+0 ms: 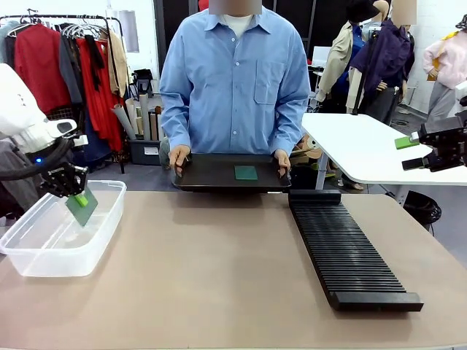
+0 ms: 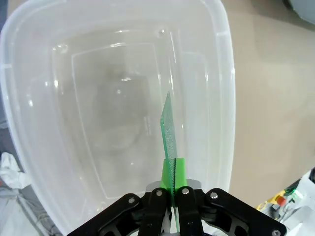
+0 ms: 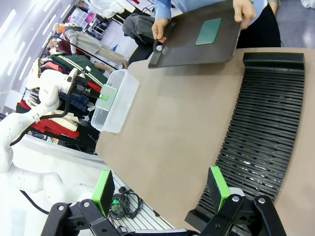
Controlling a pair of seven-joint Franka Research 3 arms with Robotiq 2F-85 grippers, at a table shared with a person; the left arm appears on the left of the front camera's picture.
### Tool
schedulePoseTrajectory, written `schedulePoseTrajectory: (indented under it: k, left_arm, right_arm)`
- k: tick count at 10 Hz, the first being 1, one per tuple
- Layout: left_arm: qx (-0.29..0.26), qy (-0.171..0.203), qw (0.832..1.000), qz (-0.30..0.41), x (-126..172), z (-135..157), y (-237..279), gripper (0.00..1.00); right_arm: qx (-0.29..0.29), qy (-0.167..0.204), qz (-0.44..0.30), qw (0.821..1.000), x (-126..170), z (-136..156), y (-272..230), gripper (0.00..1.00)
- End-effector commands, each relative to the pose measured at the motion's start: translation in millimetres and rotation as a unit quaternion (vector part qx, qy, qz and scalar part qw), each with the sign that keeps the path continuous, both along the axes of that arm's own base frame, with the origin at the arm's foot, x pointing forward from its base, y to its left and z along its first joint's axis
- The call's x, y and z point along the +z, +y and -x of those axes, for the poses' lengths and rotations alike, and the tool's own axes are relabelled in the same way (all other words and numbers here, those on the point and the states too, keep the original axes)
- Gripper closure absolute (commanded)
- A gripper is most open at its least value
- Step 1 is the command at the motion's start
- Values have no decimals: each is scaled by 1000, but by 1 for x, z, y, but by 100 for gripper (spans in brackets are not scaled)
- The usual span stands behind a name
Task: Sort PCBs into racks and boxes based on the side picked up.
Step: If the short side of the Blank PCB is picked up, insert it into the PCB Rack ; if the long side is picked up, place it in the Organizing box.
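Note:
My left gripper [image 1: 80, 198] is shut on a green PCB [image 1: 82, 208], holding it edge-on over the clear plastic box [image 1: 44, 251] at the table's left. In the left wrist view the PCB [image 2: 170, 132] stands between the green pads [image 2: 179, 169] above the box floor [image 2: 108, 113]. A second PCB [image 1: 246, 173] lies flat on a smooth black tray [image 1: 211, 175] that the person holds with both hands. The long black slotted rack [image 1: 346, 255] lies at the right. My right gripper [image 1: 416, 152] hangs open at the far right, above the rack [image 3: 266, 128] in its wrist view.
The person stands at the far edge of the table, hands [image 1: 179, 155] on the tray's ends. A white table [image 1: 372, 149] stands behind at the right. The brown tabletop [image 1: 211, 270] between box and rack is bare.

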State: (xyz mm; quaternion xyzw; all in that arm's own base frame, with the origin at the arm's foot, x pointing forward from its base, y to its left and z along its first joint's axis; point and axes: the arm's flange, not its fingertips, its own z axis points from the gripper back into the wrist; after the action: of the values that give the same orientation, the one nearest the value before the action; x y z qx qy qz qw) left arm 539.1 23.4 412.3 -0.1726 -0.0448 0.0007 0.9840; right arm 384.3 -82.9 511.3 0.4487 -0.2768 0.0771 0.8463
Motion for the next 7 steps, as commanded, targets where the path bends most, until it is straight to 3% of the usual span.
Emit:
schedulePoseTrajectory:
  k: [1,7]
  left_arm:
    - [-9,-8,999,32,-18,-2,9,100]
    - [-1,-1,996,84,-55,-6,30,100]
  right_arm:
    - [-3,-9,-11,1000,3,-4,2,0]
    - [-3,-9,-11,1000,3,-4,2,0]
